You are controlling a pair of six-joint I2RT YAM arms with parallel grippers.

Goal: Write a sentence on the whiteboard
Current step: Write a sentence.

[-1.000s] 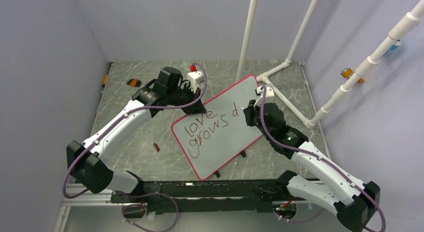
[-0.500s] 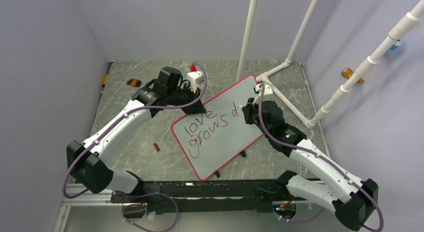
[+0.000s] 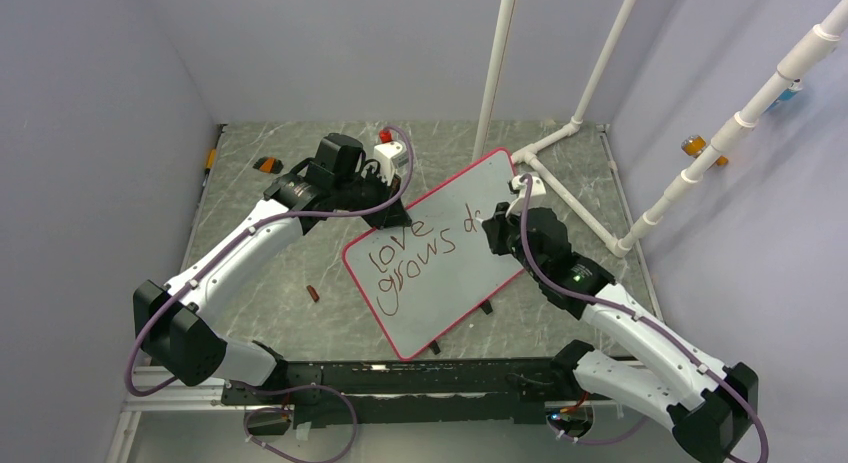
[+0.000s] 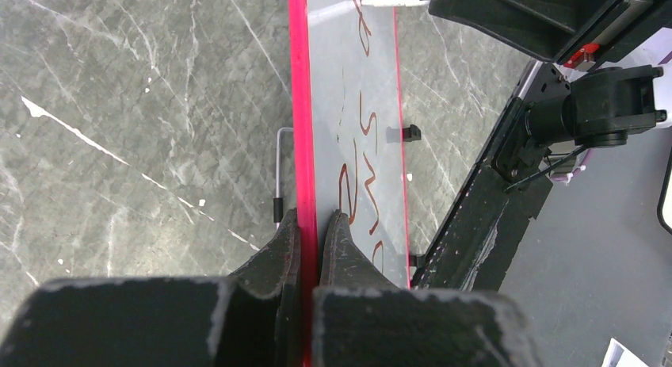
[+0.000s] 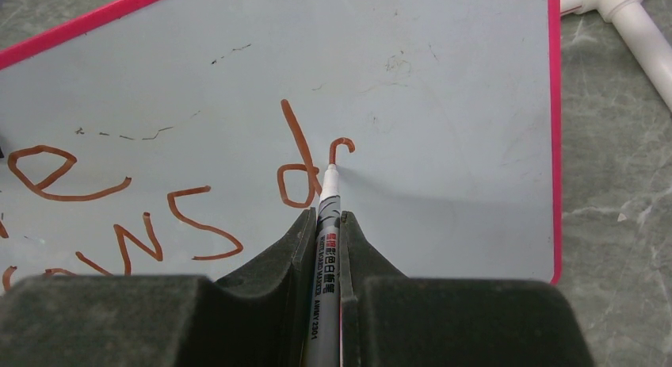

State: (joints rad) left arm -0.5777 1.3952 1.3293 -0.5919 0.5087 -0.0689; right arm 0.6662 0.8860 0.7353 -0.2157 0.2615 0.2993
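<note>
Midway, we pen "daily": right end effector (image 5: 325, 218) clamps the marker (image 5: 326, 264), left end effector (image 4: 311, 224) clamps the whiteboard (image 4: 357, 105) edge; next, probably finish the "a".

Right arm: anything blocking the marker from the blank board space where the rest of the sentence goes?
Nothing visible. The marker tip sits on the whiteboard just past the "d"; the surface from there to its edge holds only faint smudges. The white pipe lies beyond that edge.

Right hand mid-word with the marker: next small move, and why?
Probably curve the marker round to close the letter after the d: only a small hook is drawn, tip on the whiteboard, left hand clamping its frame.
</note>
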